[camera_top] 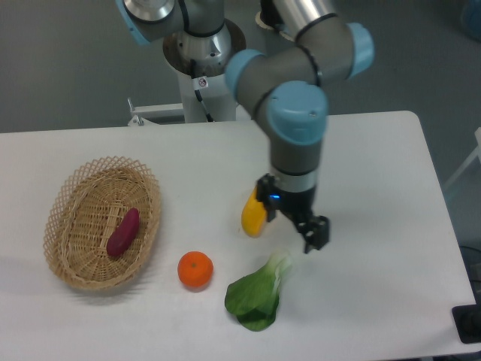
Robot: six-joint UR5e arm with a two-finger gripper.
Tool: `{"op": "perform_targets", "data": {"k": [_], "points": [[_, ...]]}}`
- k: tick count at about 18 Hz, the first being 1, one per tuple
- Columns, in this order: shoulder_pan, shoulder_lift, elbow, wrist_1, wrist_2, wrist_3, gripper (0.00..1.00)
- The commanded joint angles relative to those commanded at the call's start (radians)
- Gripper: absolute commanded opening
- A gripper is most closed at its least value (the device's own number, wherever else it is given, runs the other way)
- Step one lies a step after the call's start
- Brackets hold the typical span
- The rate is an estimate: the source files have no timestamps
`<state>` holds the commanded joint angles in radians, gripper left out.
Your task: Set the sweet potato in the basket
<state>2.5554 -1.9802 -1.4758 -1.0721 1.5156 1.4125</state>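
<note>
Camera: sweet potato far from pincer.

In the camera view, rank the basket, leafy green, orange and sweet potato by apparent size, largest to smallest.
1. basket, clearly the largest.
2. leafy green.
3 and 4. orange and sweet potato: too close to rank; the sweet potato looks longer but slimmer, the orange rounder.

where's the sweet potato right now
The sweet potato lies inside the basket at the left of the table, left of the orange and away from the gripper.
</note>
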Motion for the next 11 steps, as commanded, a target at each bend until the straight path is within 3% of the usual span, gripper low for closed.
{"op": "perform_targets", "data": {"k": [4, 11], "points": [[0.081, -0.048, 0.080, -0.061, 0.000, 0.112, 1.00], [0.154, -0.127, 0.164, -0.071, 0.040, 0.221, 1.00]]}}
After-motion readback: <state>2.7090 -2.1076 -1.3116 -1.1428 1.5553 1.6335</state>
